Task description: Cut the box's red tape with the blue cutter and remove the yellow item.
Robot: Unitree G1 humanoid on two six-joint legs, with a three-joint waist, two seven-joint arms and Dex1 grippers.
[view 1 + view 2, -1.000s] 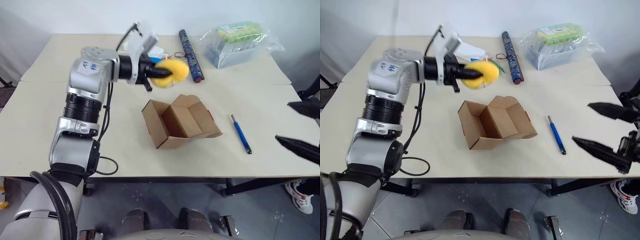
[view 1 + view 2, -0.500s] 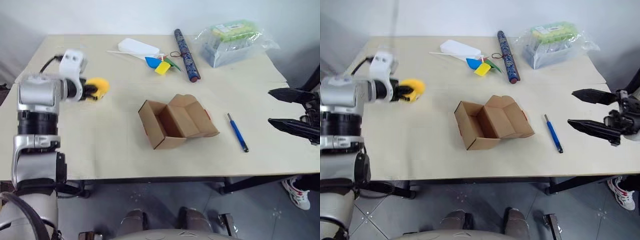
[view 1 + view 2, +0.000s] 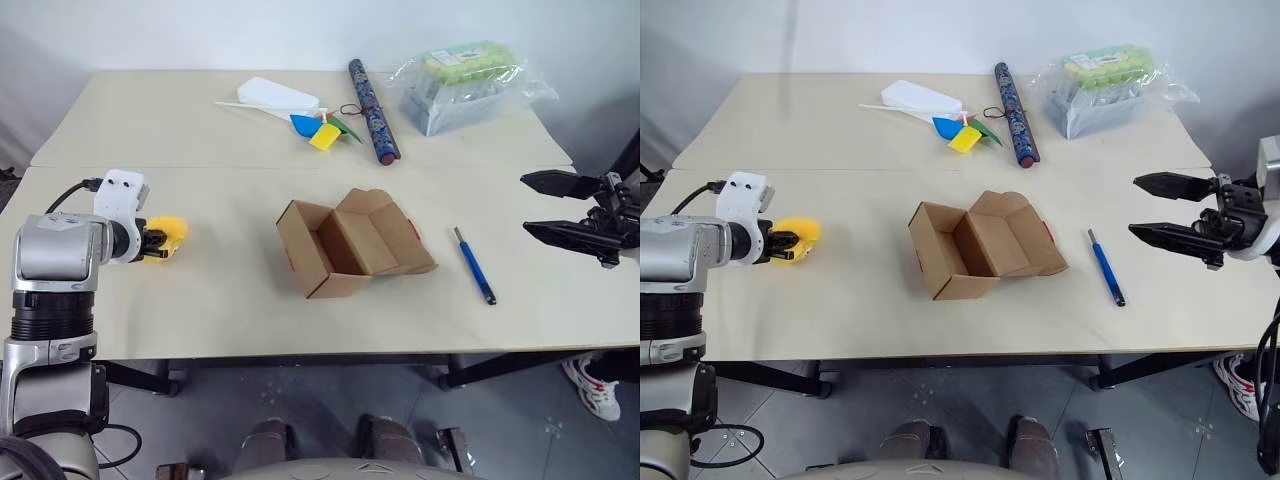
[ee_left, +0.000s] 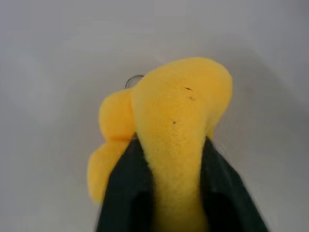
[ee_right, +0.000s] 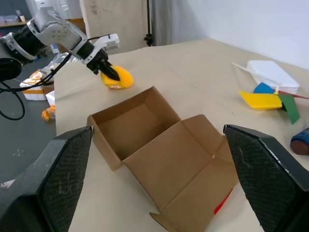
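Observation:
The brown box (image 3: 350,245) lies open in the middle of the table, flaps spread and inside bare. A sliver of red tape (image 5: 222,203) shows on its right flap. The blue cutter (image 3: 475,265) lies on the table just right of the box. At the table's left, my left gripper (image 3: 158,240) points down at the tabletop, shut on the yellow item (image 4: 178,96), whose fluffy body bulges out past the black fingers (image 4: 128,183). My right gripper (image 3: 1133,205) hovers open above the table's right side, pointing left toward the cutter and holding nothing.
Along the back of the table lie a white case (image 3: 278,94), coloured paper pieces (image 3: 322,130), a long dark patterned tube (image 3: 373,95) and a clear plastic bag of green-topped packs (image 3: 470,75). A seam crosses the tabletop behind the box.
My left arm has swung from above the box to the left and down, carrying the yellow item to the tabletop. The right gripper has edged further in over the table, still open.

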